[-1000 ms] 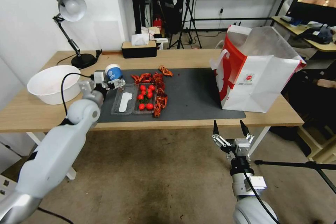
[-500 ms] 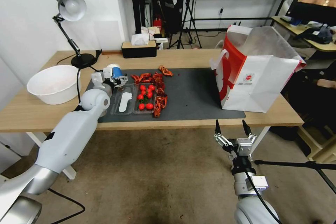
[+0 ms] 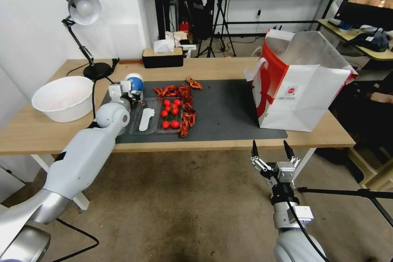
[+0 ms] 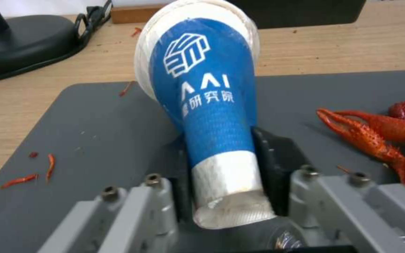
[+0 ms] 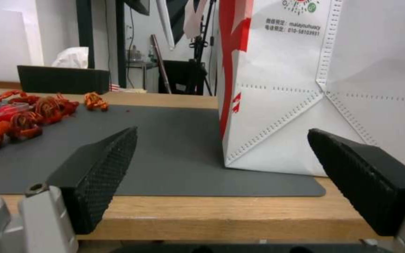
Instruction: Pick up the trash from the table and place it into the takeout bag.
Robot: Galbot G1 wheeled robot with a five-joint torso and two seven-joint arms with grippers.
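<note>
Left wrist view, frame centre: the left gripper [image 4: 226, 175] pinches the blue-white paper cup [image 4: 207, 105] near its base, over the dark grey mat [image 4: 95, 140]. Lower right in the head view, the right gripper [image 3: 270, 150] hangs spread.

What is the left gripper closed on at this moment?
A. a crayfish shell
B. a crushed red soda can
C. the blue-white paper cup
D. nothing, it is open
C. In the left wrist view the left gripper pinches the blue-white paper cup near its base, squeezing it.
</note>
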